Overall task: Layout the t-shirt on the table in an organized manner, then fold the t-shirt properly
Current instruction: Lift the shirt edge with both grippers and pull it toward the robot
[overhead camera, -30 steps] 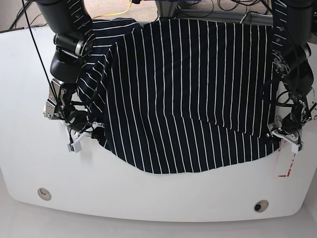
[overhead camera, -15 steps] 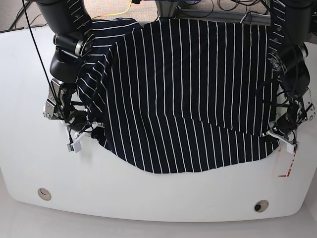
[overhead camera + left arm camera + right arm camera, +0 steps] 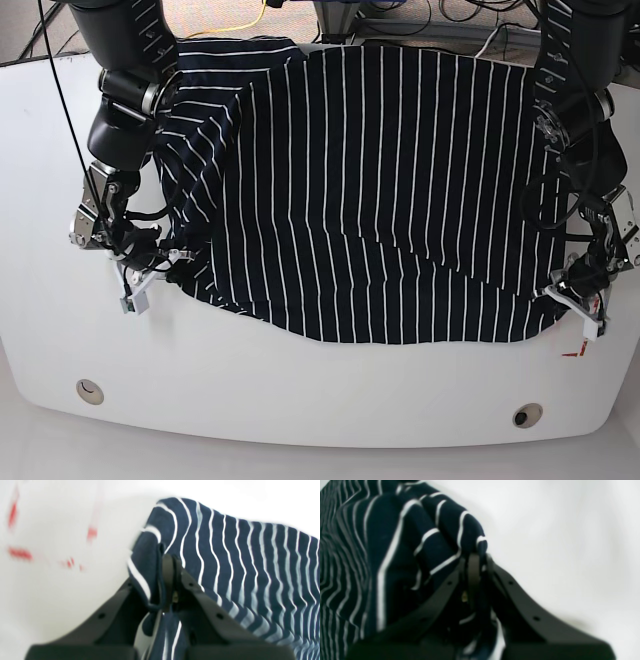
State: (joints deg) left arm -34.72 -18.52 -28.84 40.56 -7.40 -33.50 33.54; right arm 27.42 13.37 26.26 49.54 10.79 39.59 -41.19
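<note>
1. T-shirt [image 3: 380,190] lies spread over the table [image 3: 300,400], stripes running from the far edge toward me, hem farthest from me.
2. My left gripper [image 3: 578,305] is clamped on the hem corner at the base view's right, beside the red mark [image 3: 574,350].
3. My right gripper [image 3: 150,275] is pinched shut on bunched cloth at the opposite corner.
4. Cloth stretches between the two grips, so I judge the coming pull must draw both corners outward and away from me together to flatten the hem.
</note>
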